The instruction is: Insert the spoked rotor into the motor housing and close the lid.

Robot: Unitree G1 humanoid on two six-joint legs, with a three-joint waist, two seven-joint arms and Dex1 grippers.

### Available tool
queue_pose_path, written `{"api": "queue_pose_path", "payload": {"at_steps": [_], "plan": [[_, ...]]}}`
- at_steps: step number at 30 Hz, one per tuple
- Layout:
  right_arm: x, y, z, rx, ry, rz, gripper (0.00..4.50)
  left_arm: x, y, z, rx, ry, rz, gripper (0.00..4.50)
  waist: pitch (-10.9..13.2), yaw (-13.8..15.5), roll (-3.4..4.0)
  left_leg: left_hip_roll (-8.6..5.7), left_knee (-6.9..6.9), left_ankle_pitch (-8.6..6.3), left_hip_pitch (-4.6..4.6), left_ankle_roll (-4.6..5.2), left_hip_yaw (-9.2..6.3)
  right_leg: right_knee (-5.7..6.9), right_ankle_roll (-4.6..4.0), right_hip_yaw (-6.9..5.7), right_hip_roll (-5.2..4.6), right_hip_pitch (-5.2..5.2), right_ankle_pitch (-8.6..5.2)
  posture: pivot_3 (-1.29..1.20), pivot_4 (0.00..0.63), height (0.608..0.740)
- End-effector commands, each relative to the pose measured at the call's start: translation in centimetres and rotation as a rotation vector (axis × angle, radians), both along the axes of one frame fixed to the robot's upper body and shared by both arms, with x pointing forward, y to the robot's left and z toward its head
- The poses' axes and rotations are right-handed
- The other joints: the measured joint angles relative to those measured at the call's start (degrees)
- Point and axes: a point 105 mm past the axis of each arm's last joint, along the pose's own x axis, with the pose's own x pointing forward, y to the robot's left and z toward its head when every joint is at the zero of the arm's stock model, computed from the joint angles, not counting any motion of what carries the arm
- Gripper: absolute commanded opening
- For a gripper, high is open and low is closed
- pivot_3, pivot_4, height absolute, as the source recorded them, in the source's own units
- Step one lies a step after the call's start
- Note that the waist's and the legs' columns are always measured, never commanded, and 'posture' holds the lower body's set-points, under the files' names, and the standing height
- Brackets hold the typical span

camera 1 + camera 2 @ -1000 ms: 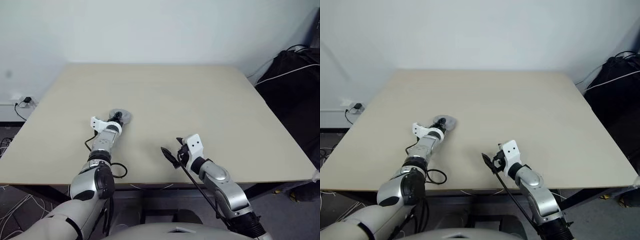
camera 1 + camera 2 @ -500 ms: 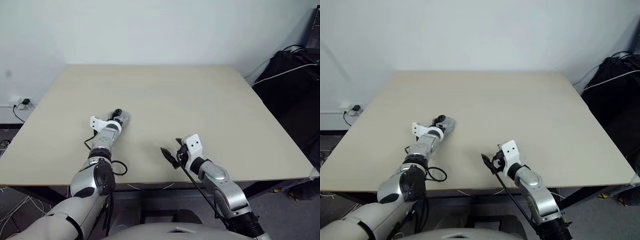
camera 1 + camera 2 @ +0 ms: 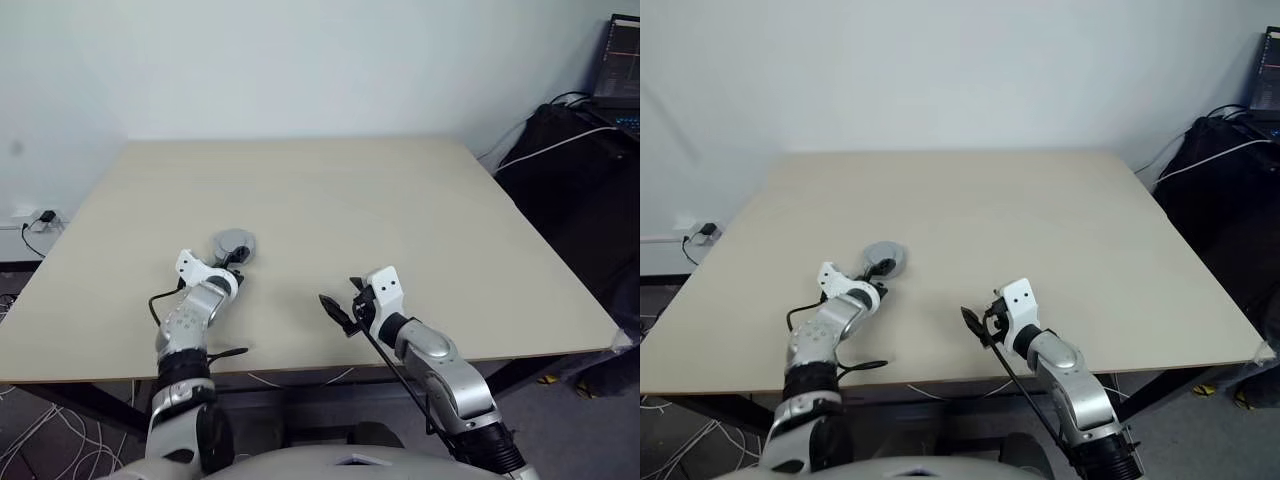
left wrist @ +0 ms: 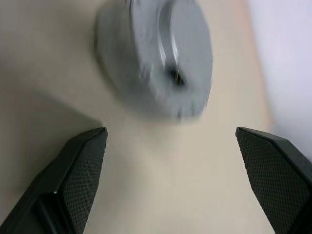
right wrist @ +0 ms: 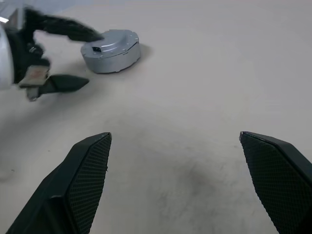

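Motor housing on table (image 3: pixel 400 210); left claw (image 3: pixel 232 274) just before it

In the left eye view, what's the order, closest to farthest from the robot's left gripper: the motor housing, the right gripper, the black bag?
From the left gripper:
1. Motor housing, on the table just beyond it.
2. Right gripper, toward the table's near edge, to its right.
3. Black bag, off the table, far right.

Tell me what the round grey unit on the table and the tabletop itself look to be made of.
The closed motor housing: apparently matte grey metal, possibly cast; evenly dull with soft highlights, though painted plastic can't be ruled out. The table: pale beige laminate or coated board, smooth, no grain visible.
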Motion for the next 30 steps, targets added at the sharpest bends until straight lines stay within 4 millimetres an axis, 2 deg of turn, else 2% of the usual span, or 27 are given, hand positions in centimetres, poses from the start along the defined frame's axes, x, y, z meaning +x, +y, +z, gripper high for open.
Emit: {"api": "queue_pose_path", "payload": {"at_steps": [1,7,12,17,18,23,30], "plan": [[0.6,0.0,1.9,0.047,-0.043,-0.005,4.50,-3.3,-1.6,-1.6,0.016,0.112,-0.133,4.47,-0.09,-0.06,0.06,0.00,0.00,0.00,0.01,0.00,0.00,-0.01,-0.02,-0.01,-0.01,0.01,-0.01,0.00,0.000,0.740],[0.3,0.0,1.9,0.054,-0.030,-0.009,4.50,-6.0,-1.0,-1.0,0.099,0.106,-0.183,4.47,-0.18,-0.08,0.21,0.00,-0.01,-0.01,0.04,0.00,-0.02,-0.03,-0.07,0.02,-0.07,0.05,-0.06,0.00,0.000,0.740],[0.2,-0.4,2.1,0.050,-0.058,-0.052,4.50,-6.5,-1.1,1.1,0.399,-0.090,-0.295,4.47,-0.15,-0.21,0.24,0.00,-0.13,-0.01,0.02,-0.02,-0.02,-0.10,-0.18,0.10,-0.08,0.00,-0.13,0.00,0.000,0.740],[0.8,-2.3,1.8,-0.020,-0.127,-0.201,4.50,-7.4,-0.9,2.3,0.851,-0.304,-0.339,4.47,0.06,0.12,0.33,0.00,-0.42,0.01,-0.14,-0.08,-0.02,-0.17,-0.28,0.12,-0.16,-0.25,-0.18,0.00,0.000,0.740],[0.7,-2.6,1.7,-0.024,-0.131,-0.221,4.50,-7.6,-1.0,2.5,0.898,-0.337,-0.332,4.47,0.18,0.38,0.37,-0.01,-0.43,0.01,-0.18,-0.09,-0.02,-0.16,-0.28,0.11,-0.18,-0.30,-0.18,0.00,0.000,0.740],[0.3,-3.8,1.3,-0.086,-0.182,-0.278,4.50,-8.8,-1.9,3.0,1.048,-0.464,-0.296,4.47,0.41,1.46,0.47,-0.01,-0.50,0.01,-0.34,-0.09,0.00,-0.19,-0.28,0.10,-0.24,-0.45,-0.20,0.00,0.000,0.740],[-0.7,-5.1,1.9,-0.133,-0.315,-0.336,4.50,-9.9,-2.6,3.8,1.077,-0.558,-0.185,4.47,0.77,1.54,0.35,-0.01,-0.56,0.01,-0.40,-0.09,0.00,-0.18,0.05,0.06,-0.25,-0.53,-0.45,0.00,0.000,0.740]]}}
